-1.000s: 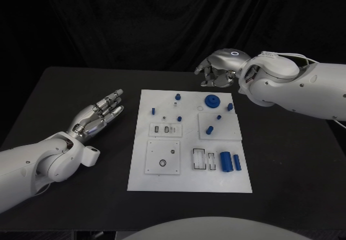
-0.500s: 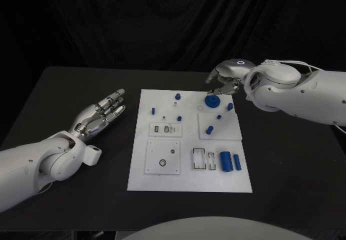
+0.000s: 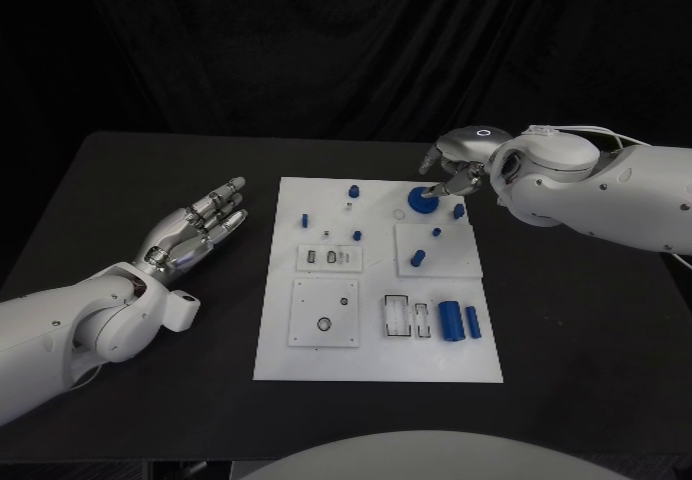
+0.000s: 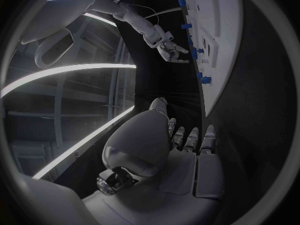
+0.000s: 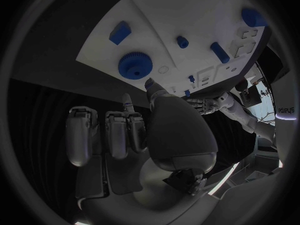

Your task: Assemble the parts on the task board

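The white task board (image 3: 375, 360) lies mid-table with blue parts on it. A blue gear (image 3: 423, 200) sits near the board's far right corner, with a small blue piece (image 3: 459, 211) beside it. My right hand (image 3: 454, 168) hovers just beyond the gear, fingers pointing down toward it and holding nothing. In the right wrist view the fingertips (image 5: 152, 87) end close to the gear (image 5: 134, 65); contact cannot be told. My left hand (image 3: 195, 230) is held open above the table left of the board, fingers stretched out.
Two blue cylinders (image 3: 459, 321) lie near the board's right edge toward me. Small blue pegs (image 3: 353, 190) (image 3: 304, 220) (image 3: 418, 259) stand across the far half. Raised white blocks (image 3: 326, 313) with slots sit mid-board. Black tabletop surrounds the board.
My right hand has come down from beyond the board's far edge toward the blue gear and turned its fingers onto it. The left hand has not moved.
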`<action>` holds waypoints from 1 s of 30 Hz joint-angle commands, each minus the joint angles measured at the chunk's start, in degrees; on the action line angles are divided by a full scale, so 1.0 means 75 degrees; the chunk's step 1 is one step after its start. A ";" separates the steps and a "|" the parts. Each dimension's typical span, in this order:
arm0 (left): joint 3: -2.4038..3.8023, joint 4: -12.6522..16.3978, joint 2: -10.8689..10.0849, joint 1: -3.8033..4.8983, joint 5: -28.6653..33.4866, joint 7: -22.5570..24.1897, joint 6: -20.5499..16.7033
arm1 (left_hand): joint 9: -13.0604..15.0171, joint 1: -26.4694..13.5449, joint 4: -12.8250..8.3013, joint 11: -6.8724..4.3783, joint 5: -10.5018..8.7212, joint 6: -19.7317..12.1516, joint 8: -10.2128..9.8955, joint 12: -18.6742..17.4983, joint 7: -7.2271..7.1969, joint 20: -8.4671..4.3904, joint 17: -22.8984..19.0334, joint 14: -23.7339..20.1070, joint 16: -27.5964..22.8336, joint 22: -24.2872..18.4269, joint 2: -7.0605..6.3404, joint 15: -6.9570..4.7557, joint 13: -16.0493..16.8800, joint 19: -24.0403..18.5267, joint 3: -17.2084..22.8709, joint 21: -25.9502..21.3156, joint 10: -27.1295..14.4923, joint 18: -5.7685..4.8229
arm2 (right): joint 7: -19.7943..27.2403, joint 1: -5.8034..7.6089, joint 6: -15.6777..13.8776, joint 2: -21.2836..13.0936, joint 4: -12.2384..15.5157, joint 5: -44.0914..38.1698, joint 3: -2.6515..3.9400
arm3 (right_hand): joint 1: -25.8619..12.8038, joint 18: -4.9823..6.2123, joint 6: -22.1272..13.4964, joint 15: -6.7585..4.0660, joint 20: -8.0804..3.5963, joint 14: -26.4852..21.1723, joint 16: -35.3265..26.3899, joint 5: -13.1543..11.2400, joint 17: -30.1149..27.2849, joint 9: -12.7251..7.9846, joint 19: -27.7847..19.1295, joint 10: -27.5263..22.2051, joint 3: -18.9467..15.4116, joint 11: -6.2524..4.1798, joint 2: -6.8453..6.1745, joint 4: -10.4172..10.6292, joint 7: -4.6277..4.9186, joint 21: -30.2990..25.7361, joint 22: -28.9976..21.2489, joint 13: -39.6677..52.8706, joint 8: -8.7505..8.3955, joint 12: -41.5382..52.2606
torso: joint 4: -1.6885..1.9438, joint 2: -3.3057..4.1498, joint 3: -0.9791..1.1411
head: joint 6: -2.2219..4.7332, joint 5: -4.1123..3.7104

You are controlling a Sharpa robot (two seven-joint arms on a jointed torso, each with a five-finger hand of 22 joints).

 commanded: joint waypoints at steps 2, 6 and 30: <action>0.0005 -0.0012 0.0018 0.0013 -0.0005 0.0859 0.0109 | 0.0005 0.0099 -0.0006 0.0057 0.0046 -0.0030 0.0025 -0.0032 0.0048 0.0051 -0.0007 -0.0017 -0.0028 0.0011 -0.0011 0.0067 -0.0005 -0.0014 0.0060 0.0052 0.0013 0.0074 | -0.0204 -0.0029 0.0128 -0.0040 0.0041 -0.0087 0.0002 | -0.0007 -0.0084 -0.0003 -0.0034 -0.0024 0.0786 -0.0062 0.0052 0.1841 -0.0007 0.0219 0.0835 -0.0021 -0.0022 0.0008 -0.0039 0.0027 -0.0018 0.1230 0.2009 0.0005 0.0019 | -0.0016 -0.0010 -0.0016 | -0.0012 0.0019; 0.0005 -0.0031 0.0023 0.0013 -0.0005 0.0860 0.0114 | 0.0004 0.0104 -0.0009 0.0062 0.0048 -0.0034 0.0024 -0.0032 0.0046 0.0054 -0.0007 -0.0017 -0.0028 0.0011 -0.0010 0.0071 -0.0005 -0.0014 0.0065 0.0052 0.0012 0.0073 | -0.0201 -0.0048 0.0122 -0.0067 0.0064 -0.0088 0.0000 | 0.0008 -0.0071 0.0053 -0.0027 -0.0019 0.0760 -0.0107 0.0099 0.1750 0.0001 0.0187 0.0835 -0.0016 -0.0013 0.0014 -0.0054 0.0038 -0.0056 0.1194 0.2009 0.0028 0.0019 | -0.0018 -0.0011 -0.0009 | -0.0018 0.0021; 0.0004 -0.0056 0.0032 0.0012 -0.0005 0.0846 0.0155 | 0.0004 0.0120 -0.0017 0.0075 0.0057 -0.0037 0.0023 -0.0032 0.0043 0.0061 -0.0007 -0.0017 -0.0028 0.0012 -0.0010 0.0080 -0.0005 -0.0013 0.0080 0.0053 0.0011 0.0073 | -0.0134 -0.0244 0.0199 0.0093 -0.0122 -0.0093 0.0001 | 0.0219 -0.0020 0.0287 0.0004 0.0017 0.0691 -0.0238 0.0331 0.1527 0.0026 0.0056 0.0835 0.0064 0.0017 0.0036 -0.0256 0.0061 -0.0225 0.1057 0.2009 0.0065 0.0019 | 0.0000 -0.0009 -0.0003 | -0.0049 -0.0017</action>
